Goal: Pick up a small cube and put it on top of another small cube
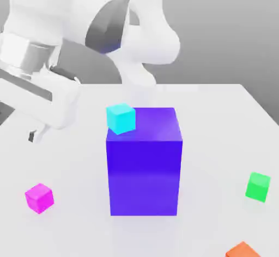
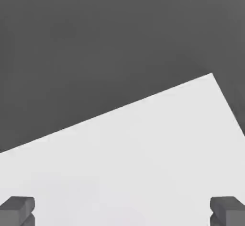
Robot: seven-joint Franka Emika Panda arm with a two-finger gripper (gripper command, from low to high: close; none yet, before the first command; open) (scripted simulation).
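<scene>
Magenta-pink and plain, the small cube (image 1: 39, 197) you want sits on the white table (image 1: 218, 120) at the exterior view's left, well apart from the small bright green cube (image 1: 258, 186) over on the right. Between them stands the big blue-violet block (image 1: 144, 166), a small cyan cube (image 1: 120, 117) on its top corner. Your two-finger gripper (image 2: 122, 210) hangs above the table behind the pink cube, fingers spread fully wide and holding nothing. Bring it straight over the pink cube, square the fingertips (image 2: 17, 209) to two opposite faces, then descend; I'd keep clear of the tall block.
</scene>
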